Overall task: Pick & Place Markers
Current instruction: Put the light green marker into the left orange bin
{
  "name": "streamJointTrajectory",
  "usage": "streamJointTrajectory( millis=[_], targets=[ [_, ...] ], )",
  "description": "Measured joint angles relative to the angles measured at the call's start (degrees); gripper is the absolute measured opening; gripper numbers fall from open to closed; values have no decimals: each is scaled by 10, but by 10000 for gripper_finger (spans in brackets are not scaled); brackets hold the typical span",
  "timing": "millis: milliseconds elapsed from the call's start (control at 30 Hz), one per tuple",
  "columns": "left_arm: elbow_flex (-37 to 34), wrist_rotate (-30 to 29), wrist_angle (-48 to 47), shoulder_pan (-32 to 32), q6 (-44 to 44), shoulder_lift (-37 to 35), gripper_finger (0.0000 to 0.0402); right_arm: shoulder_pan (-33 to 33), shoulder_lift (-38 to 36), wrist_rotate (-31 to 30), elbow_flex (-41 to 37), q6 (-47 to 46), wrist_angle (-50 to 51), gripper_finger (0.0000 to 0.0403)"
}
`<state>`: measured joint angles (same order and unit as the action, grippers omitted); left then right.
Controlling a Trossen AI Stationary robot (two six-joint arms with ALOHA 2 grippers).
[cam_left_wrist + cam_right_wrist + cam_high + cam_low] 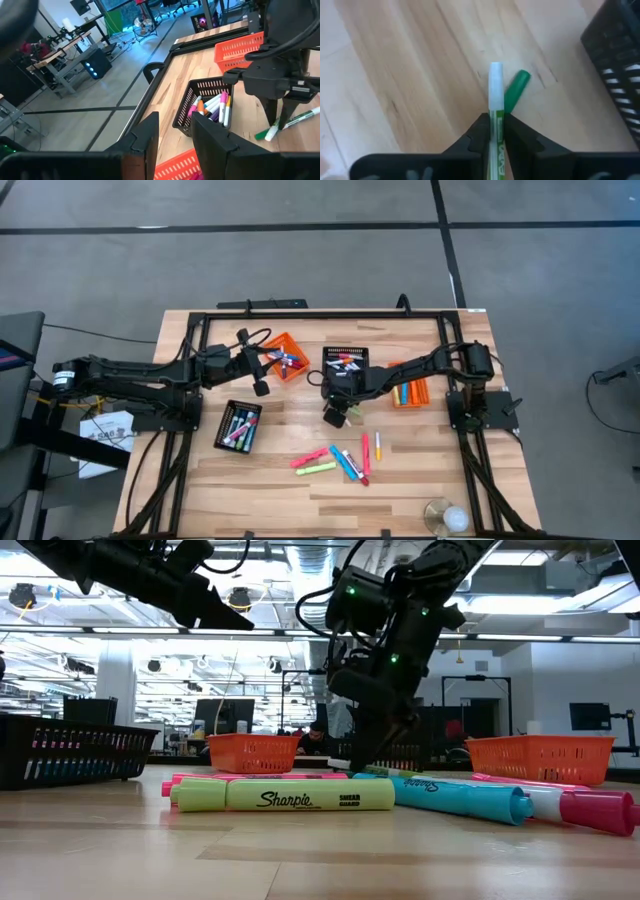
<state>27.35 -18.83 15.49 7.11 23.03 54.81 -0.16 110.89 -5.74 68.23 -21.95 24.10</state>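
a pale wooden table (250,480) with a black frame carries two orange baskets (287,356) and two black baskets (238,426). loose markers (340,460) lie scattered near its front middle. a clear round object (446,516) sits at the front right corner.

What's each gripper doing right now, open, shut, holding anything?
Left gripper: open, empty, raised near the orange basket.
Right gripper: shut on a green-and-white marker, just above the table beside the black basket.

Bare wood (270,480) beside loose markers (340,462) lies open.
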Motion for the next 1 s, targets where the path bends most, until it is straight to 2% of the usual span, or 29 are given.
streamJointTrajectory(
  millis=[233, 567, 633, 767, 833, 900, 1000],
  targets=[
    [0, 0, 0, 0, 0, 0, 111, 0, 0, 0, 1, 0, 0, 21],
    [0, 8, 0, 0, -11, 0, 111, -1, 1, 0, 1, 1, -12, 21],
    [0, 43, 0, 0, -32, 0, 111, -1, 1, 0, 1, 1, -17, 22],
    [0, 167, 0, 0, -65, 0, 111, -1, -3, 3, 16, 1, -17, 31],
    [0, 196, 1, 0, -62, 0, 111, 1, -9, 2, 32, 1, -10, 31],
    [0, 186, 3, 0, -60, -1, 111, 4, -10, -2, 51, 12, -16, 26],
    [0, 128, 5, 0, -59, -2, 111, 6, -10, -27, 79, 45, -20, 20]
  ],
)
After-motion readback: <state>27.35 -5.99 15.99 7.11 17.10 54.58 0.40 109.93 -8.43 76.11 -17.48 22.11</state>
